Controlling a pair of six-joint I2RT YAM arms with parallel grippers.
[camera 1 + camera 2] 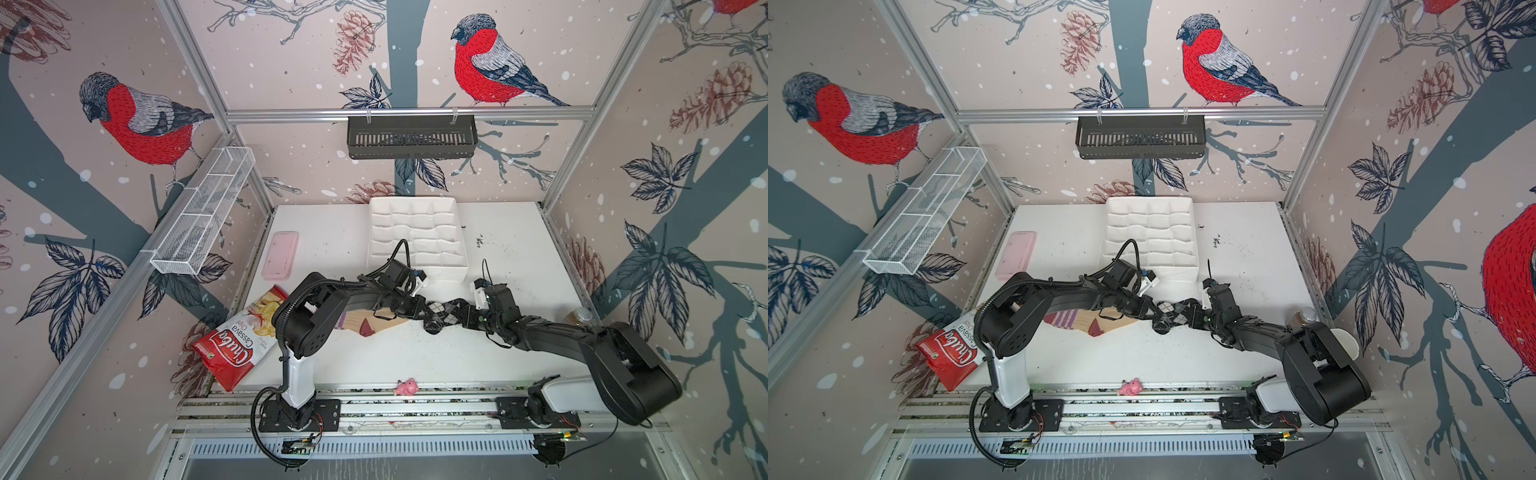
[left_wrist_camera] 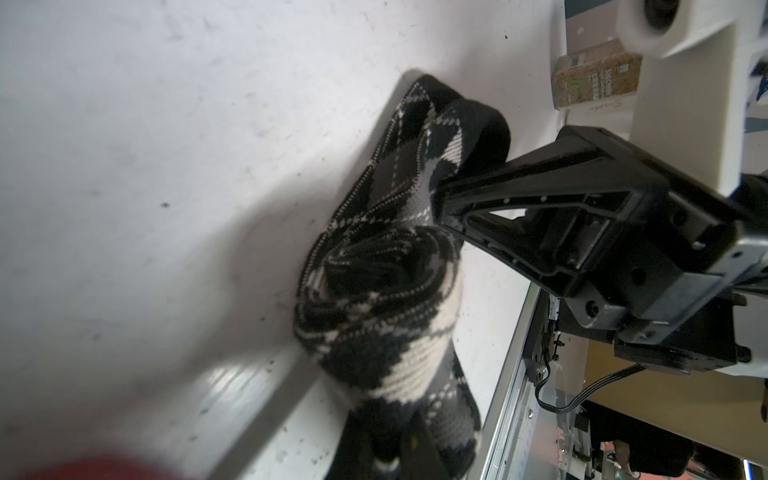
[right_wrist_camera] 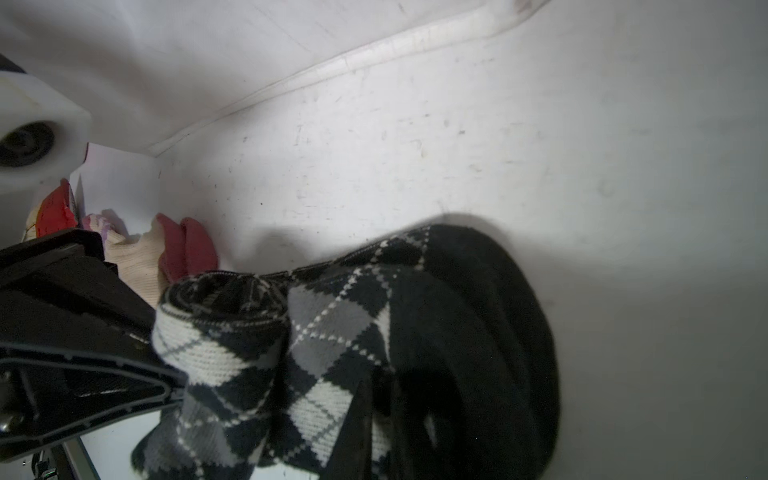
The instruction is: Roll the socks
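Left jaws, just right of the tan sock (image 1: 353, 321), are clamped shut on the rolled end of the argyle sock (image 1: 441, 312) at mid-counter, and the right jaws pinch its black cuff end, nearly closed. Holding the fabric taut while turning should tighten the roll. The counter (image 1: 415, 357) in front gives room, while the divider tray (image 1: 446, 273) crowds behind and a jar (image 1: 581, 316) stands at the right edge.
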